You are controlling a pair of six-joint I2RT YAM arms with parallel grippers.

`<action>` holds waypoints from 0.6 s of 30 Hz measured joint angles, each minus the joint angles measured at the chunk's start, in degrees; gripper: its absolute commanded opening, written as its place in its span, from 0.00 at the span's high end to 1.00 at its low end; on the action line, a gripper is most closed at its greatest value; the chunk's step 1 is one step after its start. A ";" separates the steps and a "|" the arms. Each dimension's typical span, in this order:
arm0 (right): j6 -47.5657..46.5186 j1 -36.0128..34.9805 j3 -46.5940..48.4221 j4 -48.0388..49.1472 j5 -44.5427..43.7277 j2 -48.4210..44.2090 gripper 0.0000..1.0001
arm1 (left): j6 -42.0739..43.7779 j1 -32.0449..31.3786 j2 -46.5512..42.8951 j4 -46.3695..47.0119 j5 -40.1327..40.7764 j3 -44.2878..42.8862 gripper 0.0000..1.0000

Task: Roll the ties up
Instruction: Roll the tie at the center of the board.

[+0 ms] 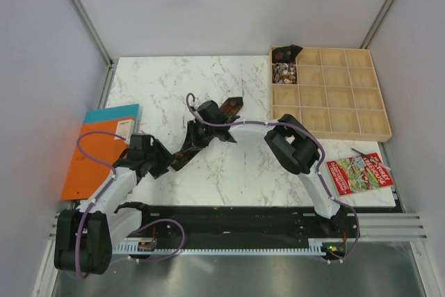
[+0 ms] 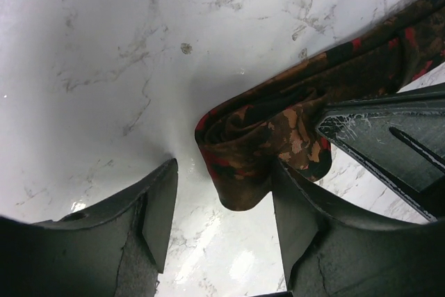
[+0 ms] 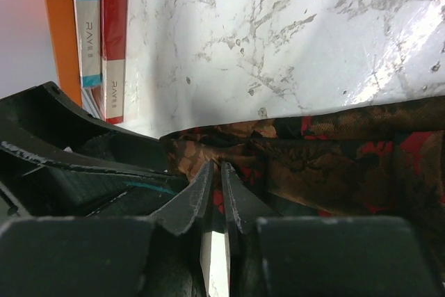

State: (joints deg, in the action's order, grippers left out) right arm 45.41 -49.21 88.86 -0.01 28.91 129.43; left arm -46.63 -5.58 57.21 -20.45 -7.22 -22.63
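Right now L hand (image 2: 224,172) is released, fingers (image 2: 158,213) straddling the rolled end of the tie (image 2: 264,137), mid-frame on the marble desk (image 1: 236,172). R hand (image 3: 216,168) is clenched on a fold of the tie just beside the roll; the rest of it runs toward upper right. Farther back, upper right: wooden tray (image 1: 334,113) w/ rolled ties (image 1: 284,72) in its 2 upper-left cells.

The tie (image 1: 228,108) lies mid-table (image 1: 160,81); books (image 1: 104,147) left of it, a tray (image 1: 341,88) behind-right, a booklet (image 1: 359,173) right and nearer.
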 measured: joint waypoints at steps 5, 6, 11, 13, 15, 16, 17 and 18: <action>0.09 0.17 -0.35 0.59 0.04 0.02 0.84 | -0.59 -0.20 1.70 2.64 -0.44 0.55 0.46; 0.17 0.20 -0.39 0.68 0.07 0.04 0.84 | -0.68 -0.35 2.08 3.08 -0.42 0.55 0.48; 0.33 0.35 -1.03 1.68 0.24 0.07 0.84 | -0.98 -1.18 3.78 5.35 -0.50 0.55 0.67; 0.44 0.39 -1.22 2.03 0.33 0.07 0.84 | -1.01 -1.31 4.09 6.08 -0.48 0.52 0.73; 0.44 0.44 -1.38 2.43 0.39 0.07 0.84 | -0.98 -1.38 4.15 6.51 -0.50 0.44 0.81; 0.48 0.44 -1.44 2.51 0.46 0.07 0.85 | -0.94 -1.38 4.15 6.47 -0.50 0.39 0.85; 0.63 0.46 -1.49 2.62 0.57 0.07 0.85 | -0.90 -1.46 4.15 6.16 -0.48 0.13 0.88; 0.74 0.48 -1.49 2.64 0.63 0.07 0.85 | -0.81 -1.55 4.17 5.77 -0.37 -0.13 0.91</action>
State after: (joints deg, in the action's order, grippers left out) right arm 46.15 -48.73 87.37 2.63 29.54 129.49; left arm -47.44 -7.14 61.39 -14.68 -7.60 -22.76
